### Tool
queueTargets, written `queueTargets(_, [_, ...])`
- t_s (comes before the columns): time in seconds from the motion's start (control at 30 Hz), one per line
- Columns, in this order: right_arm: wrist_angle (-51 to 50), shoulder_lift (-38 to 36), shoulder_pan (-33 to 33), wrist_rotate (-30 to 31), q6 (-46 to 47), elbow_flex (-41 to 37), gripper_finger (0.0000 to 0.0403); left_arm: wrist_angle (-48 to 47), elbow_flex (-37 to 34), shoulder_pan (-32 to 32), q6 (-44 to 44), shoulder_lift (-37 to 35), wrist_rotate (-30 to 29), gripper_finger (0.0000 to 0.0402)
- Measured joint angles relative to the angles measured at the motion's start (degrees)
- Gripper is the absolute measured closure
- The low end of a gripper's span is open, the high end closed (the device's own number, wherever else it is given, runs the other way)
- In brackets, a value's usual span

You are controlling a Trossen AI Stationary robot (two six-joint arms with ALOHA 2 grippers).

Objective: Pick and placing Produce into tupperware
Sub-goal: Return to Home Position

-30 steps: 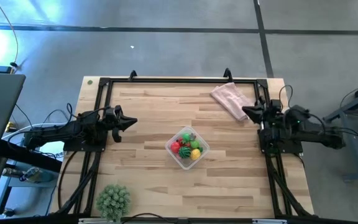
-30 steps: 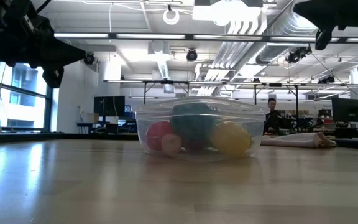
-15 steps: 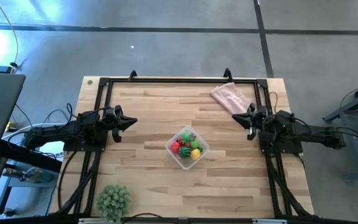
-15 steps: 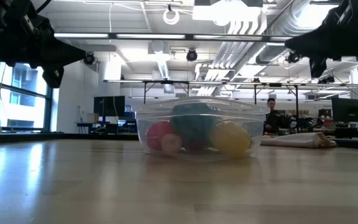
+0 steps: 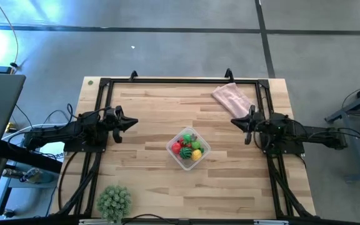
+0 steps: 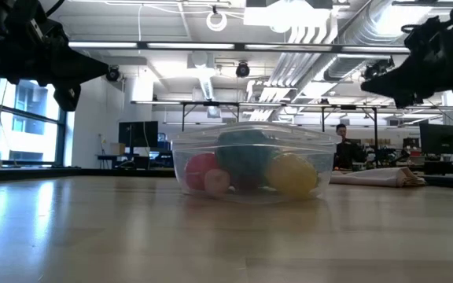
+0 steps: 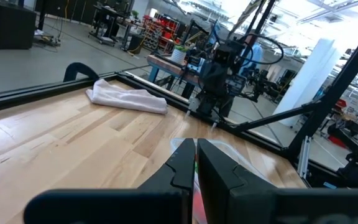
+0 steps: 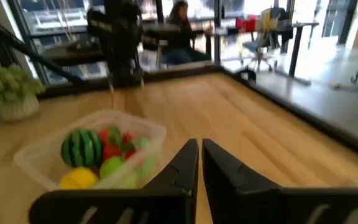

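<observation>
The clear tupperware (image 5: 188, 149) stands on the table's middle and holds the produce (image 5: 187, 147): red, yellow, green and dark-striped green pieces, also plain in the right wrist view (image 8: 98, 155) and the low view (image 6: 246, 167). My left gripper (image 5: 134, 122) hovers shut and level over the table's left side, pointing at the container. My right gripper (image 5: 234, 121) hovers shut and level over the right side, pointing toward the container too. Neither holds anything.
A pink cloth (image 5: 232, 100) lies at the far right of the table. A spiky pale-green ball plant (image 5: 114, 201) sits at the near left corner. A black frame (image 5: 167, 80) runs along the table's far and side edges. People sit in the room beyond.
My right gripper has come down and moved toward the table's near edge and a little leftward, away from the pink cloth, rolling as it went. It has stayed shut. The container and produce have kept still.
</observation>
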Motion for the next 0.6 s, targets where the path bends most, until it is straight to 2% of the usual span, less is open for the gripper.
queueTargets(0.13, [-1.42, 0.3, 0.0, 0.72, 3.57, 0.04, 0.0392, -0.01, 0.0, -0.01, 0.0, 0.0, -0.01, 0.0394])
queueTargets(0.6, [-1.58, 0.37, 0.0, 1.08, 1.61, 0.08, 0.0392, 0.0, 0.0, 0.0, 0.02, 0.0, -0.02, 0.0394])
